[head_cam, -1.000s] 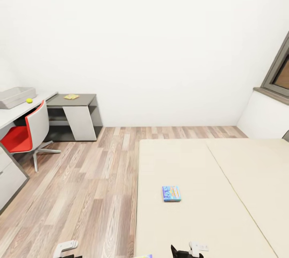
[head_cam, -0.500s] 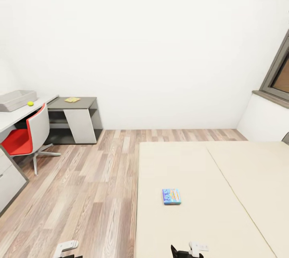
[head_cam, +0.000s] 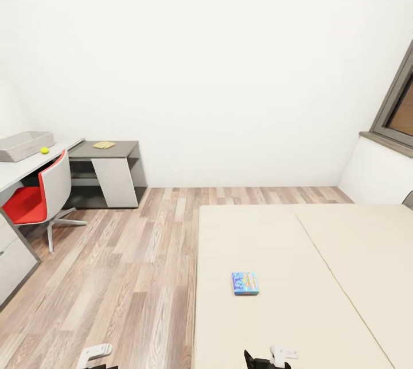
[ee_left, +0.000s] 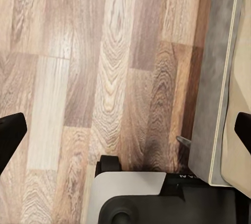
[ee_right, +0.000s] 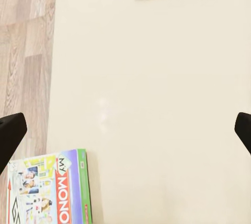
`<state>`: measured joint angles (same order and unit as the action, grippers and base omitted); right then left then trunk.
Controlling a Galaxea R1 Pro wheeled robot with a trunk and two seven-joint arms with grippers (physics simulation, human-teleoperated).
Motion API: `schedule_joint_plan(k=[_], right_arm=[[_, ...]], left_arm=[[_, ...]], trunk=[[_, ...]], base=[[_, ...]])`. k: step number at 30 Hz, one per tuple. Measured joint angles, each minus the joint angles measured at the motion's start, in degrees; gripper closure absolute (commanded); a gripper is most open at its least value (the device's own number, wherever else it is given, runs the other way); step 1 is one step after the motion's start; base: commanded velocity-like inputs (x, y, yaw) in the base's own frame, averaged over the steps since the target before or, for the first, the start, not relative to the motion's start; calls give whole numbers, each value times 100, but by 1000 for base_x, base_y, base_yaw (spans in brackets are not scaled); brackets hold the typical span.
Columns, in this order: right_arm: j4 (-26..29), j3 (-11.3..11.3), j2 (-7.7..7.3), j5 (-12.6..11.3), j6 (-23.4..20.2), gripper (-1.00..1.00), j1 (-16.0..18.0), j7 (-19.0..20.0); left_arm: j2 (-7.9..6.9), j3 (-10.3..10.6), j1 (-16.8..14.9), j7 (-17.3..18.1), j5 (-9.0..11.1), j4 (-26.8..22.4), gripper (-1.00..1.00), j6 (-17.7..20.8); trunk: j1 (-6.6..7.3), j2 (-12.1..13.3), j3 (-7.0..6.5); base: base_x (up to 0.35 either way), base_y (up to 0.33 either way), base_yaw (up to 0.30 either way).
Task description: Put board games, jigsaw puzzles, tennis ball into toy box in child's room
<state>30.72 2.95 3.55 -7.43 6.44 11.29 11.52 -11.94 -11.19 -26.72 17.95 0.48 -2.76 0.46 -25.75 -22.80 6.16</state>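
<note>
Two board games are counted on the bed (head_cam: 321,277): a small blue board game (head_cam: 245,283) lying flat mid-mattress, near the bed's left edge, and a green-edged Monopoly box (ee_right: 49,190), seen by the right wrist cam close to that same edge, well apart from the blue one. On the table (head_cam: 23,165) at far left, 1 toy box (head_cam: 24,145) is seen w/ 1 tennis ball (head_cam: 44,150) just beside it. One flat yellowish sheet (head_cam: 104,144), prob. a jigsaw puzzle but too small to tell, lies on the lower dark cabinet (head_cam: 109,174). One red-and-white swivel chair (head_cam: 40,197) is set at the table.

The left gripper (ee_left: 125,132) is shown over the wood-plank floor (head_cam: 126,265), beside the bed's grey frame (ee_left: 212,78); its fingers are spread wide, nothing between. The right gripper (ee_right: 125,130) hangs over bare mattress, fingers likewise apart and empty.

A broad strip of floor lies open between bed and table.
</note>
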Motion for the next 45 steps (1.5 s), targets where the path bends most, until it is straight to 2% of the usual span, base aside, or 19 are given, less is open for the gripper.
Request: schedule_joint_plan(k=[45], right_arm=[[15, 14, -9, -65, -92, -100, 0, 4]], left_arm=[[0, -2, 12, 0, 7, 0, -100, -10]], trunk=[[0, 0, -2]], base=[[0, 0, 0]])
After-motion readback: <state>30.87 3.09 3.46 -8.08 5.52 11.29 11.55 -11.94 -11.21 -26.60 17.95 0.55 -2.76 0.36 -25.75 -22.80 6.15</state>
